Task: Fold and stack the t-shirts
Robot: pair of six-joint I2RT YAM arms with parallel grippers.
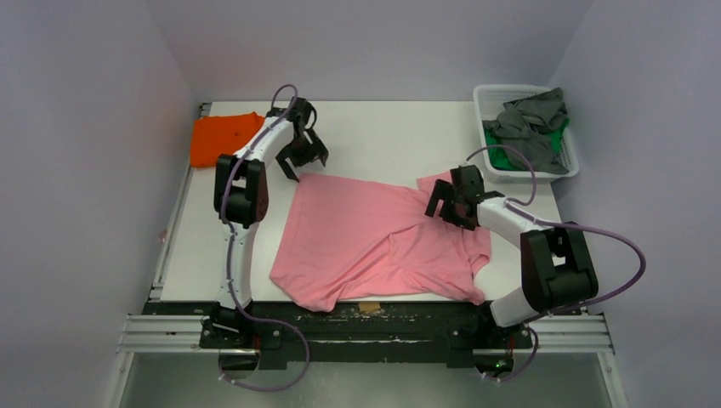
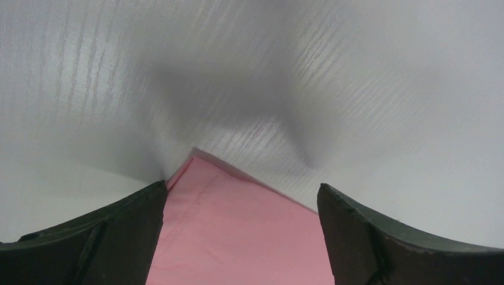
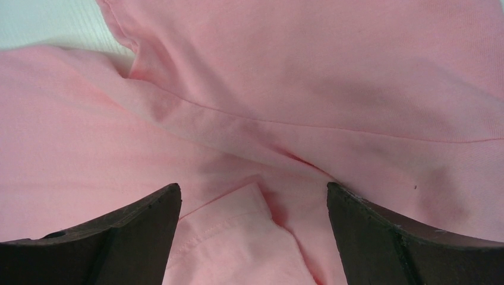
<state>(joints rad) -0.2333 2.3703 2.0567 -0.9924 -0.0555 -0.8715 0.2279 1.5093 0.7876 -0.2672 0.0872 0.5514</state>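
You have the pink t-shirt (image 1: pixel 374 242) spread flat but rumpled at centre; the orange t-shirt (image 1: pixel 223 136) folded at ten o'clock; the grey shirt (image 1: pixel 536 115) and green shirt (image 1: pixel 508 158) crumpled in the basket (image 1: pixel 510 88) at two o'clock.

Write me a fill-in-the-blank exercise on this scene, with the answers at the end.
1. The spread shirt in the middle of the table is ____.
2. The grey shirt and green shirt lie in a white ____.
3. The folded shirt at the table's far left corner is ____.
4. The left gripper and right gripper both stand ____ over the spread shirt.

Missing words: pink; basket; orange; open.
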